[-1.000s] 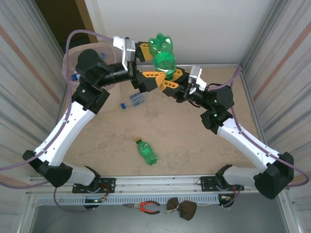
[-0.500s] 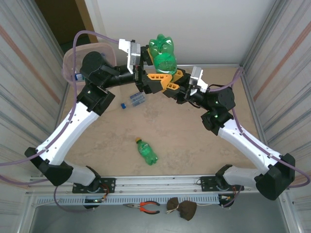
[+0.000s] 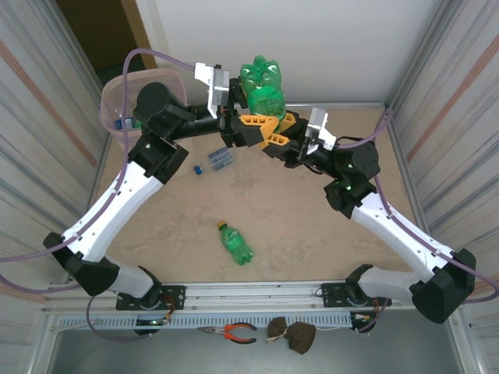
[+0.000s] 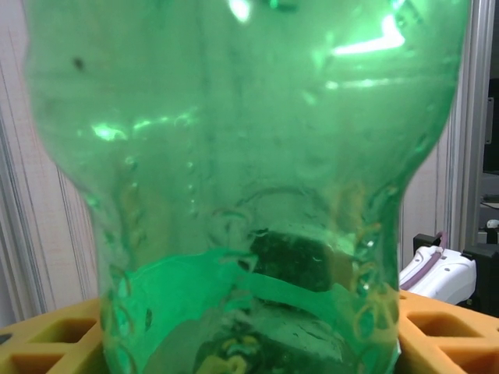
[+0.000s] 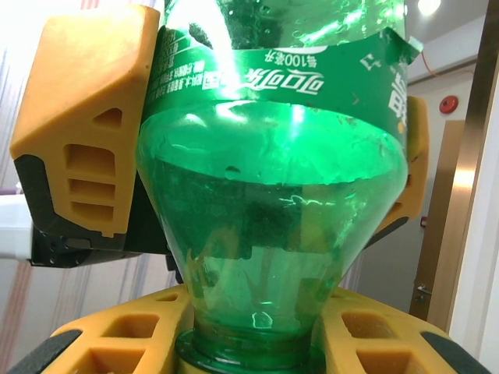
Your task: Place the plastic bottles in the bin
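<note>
A large green plastic soda bottle (image 3: 261, 84) hangs upside down above the far edge of the sandy worktop (image 3: 296, 226). The left gripper (image 3: 246, 118) is closing on its body and the right gripper (image 5: 249, 343) pinches its neck. The beige bin (image 3: 107, 100), lined with pink plastic, stands at the far left. A smaller green bottle (image 3: 235, 242) and a clear blue-labelled bottle (image 3: 219, 160) lie on the worktop.
</note>
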Motion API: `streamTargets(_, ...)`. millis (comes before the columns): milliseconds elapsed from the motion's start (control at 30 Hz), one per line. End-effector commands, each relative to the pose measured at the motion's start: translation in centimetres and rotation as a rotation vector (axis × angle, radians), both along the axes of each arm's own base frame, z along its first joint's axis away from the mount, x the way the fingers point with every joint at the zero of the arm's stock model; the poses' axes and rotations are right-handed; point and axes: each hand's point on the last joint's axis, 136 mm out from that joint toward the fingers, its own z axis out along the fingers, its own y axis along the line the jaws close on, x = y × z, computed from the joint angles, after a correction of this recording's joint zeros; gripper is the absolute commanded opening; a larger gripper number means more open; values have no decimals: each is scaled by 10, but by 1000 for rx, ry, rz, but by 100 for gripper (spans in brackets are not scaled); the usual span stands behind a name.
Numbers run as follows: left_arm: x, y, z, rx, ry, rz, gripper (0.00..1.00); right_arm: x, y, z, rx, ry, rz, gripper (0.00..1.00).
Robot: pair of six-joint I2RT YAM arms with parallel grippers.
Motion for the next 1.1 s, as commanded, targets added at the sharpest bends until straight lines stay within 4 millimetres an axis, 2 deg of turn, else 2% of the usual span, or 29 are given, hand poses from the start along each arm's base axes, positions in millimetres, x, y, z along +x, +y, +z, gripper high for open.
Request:
streamTargets(0,-14,3,13,-34,-64,-41,62,-23,-11,27,49,-67,21,24)
streamTargets(300,-15,2,14,-38,-71,-49,56,-23,-11,25,40,-65,14,26)
streamTargets(433,-15,2,14,-40,-71,-45,55,-22,-12,24,36,-60,2,33)
streamTargets(533,-13,2,14,-34,-68,-33,55,-22,-10,20,14,-55,-6,43)
streamTargets(700,-10,3,13,-18,-73,2,55,-23,-9,10,-25,-34,-36,54)
streamTargets(833,-7,4,12,8,-77,40,55,-23,-11,-1,-71,-16,-70,57)
streamTargets(967,2,8,10,45,-78,115,55,-24,-17,-12,-114,2,-120,58)
streamTargets(1067,16,13,6,76,-56,198,56,-25,-24,-18,-139,17,-158,58)
